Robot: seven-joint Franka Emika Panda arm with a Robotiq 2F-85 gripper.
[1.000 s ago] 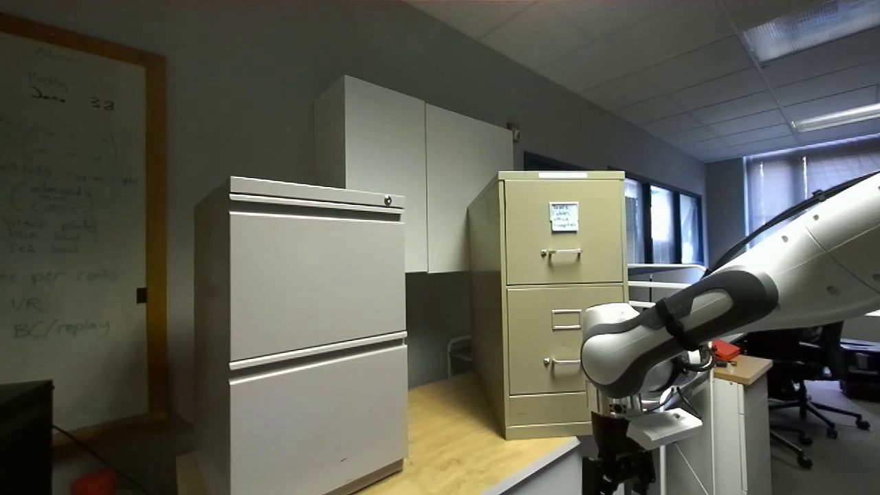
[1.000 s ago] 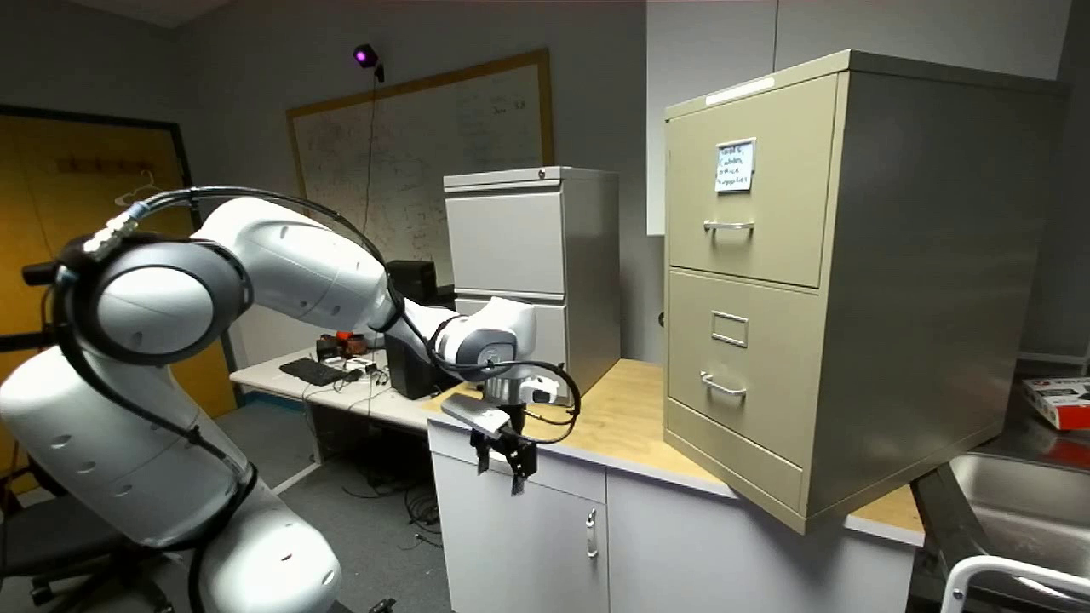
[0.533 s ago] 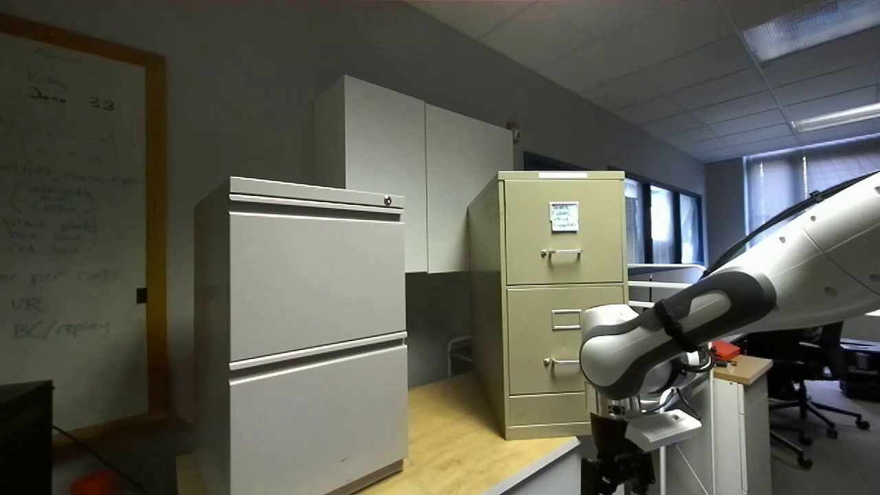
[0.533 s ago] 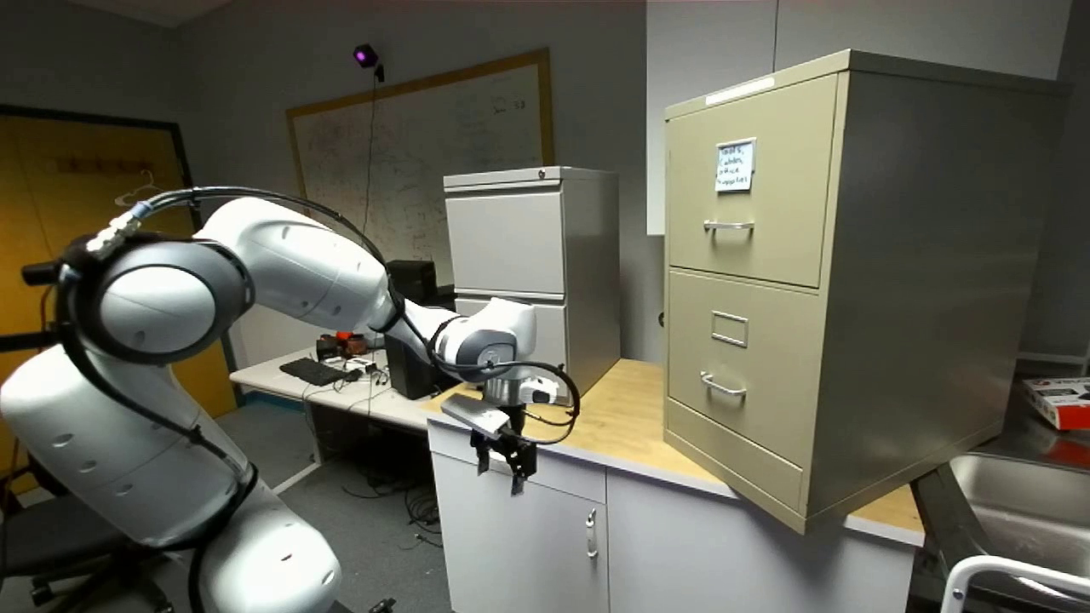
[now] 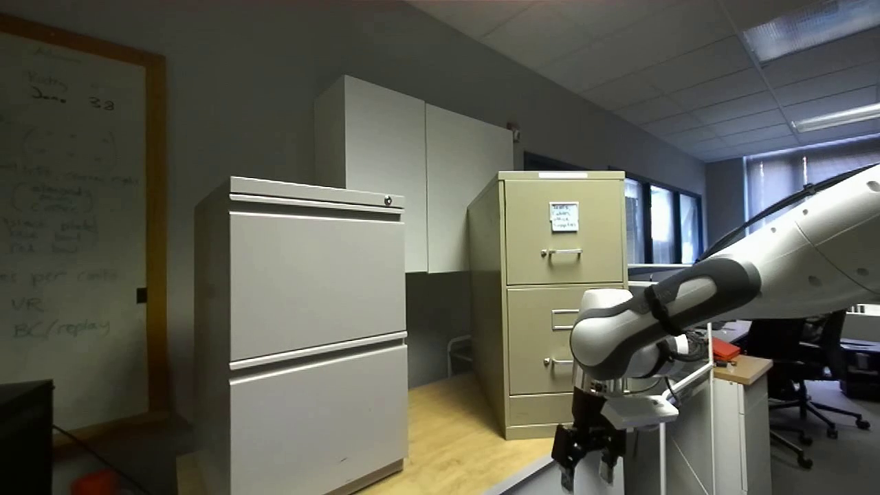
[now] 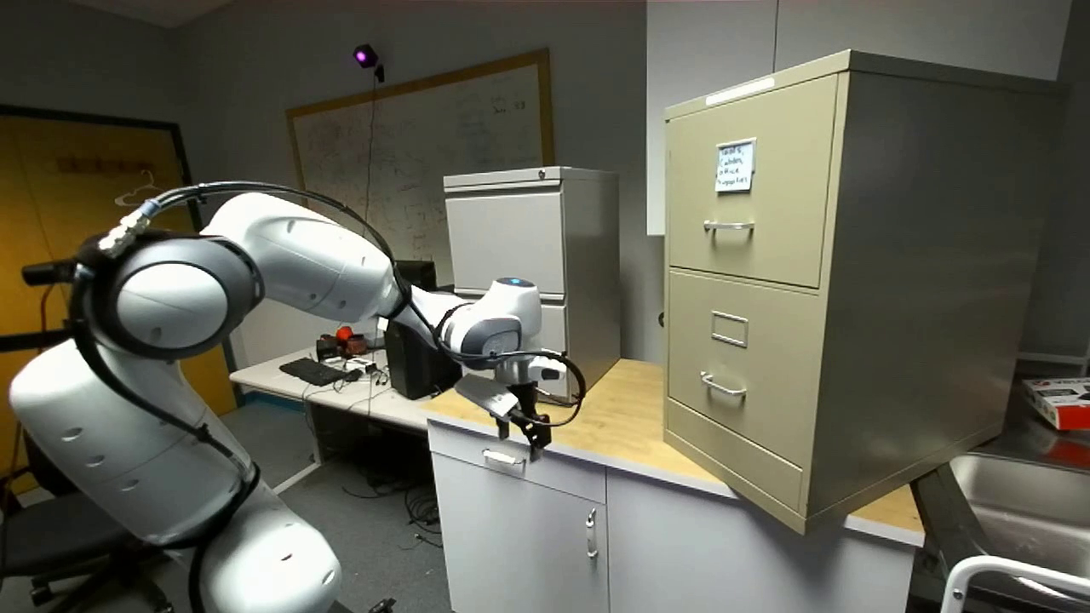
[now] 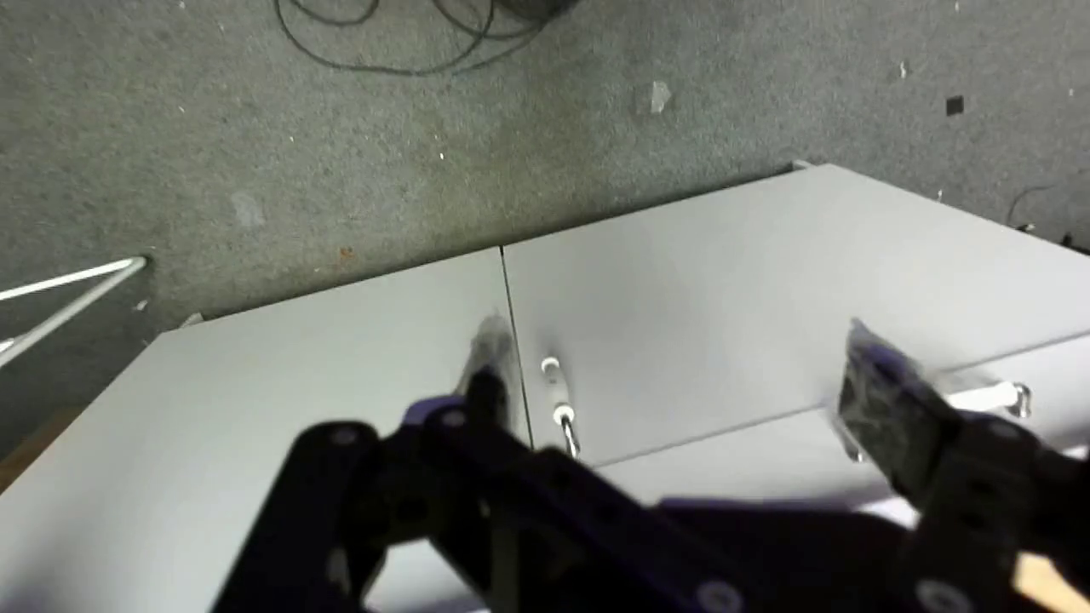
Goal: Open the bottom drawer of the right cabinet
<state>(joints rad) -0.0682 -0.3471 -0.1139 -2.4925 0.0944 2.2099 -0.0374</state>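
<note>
The right cabinet (image 6: 924, 281) is set upright on a wooden surface (image 6: 630, 404), its long axis vertical; low on its front is seen the closed bottom drawer (image 6: 766, 366), turned leftward in an exterior view, its silver handle (image 6: 724, 387) horizontal. The gripper (image 6: 520, 441) is held well away, fingers (image 7: 886, 396) spread in the wrist view, and is seen higher in both exterior views than half a second ago.

The arm (image 6: 298, 260) bends at elbow (image 6: 173, 304) and wrist (image 6: 504, 330); its fingers (image 7: 890, 409), spread wide apart, point downward near the front edge of the table (image 6: 626, 409).
</note>
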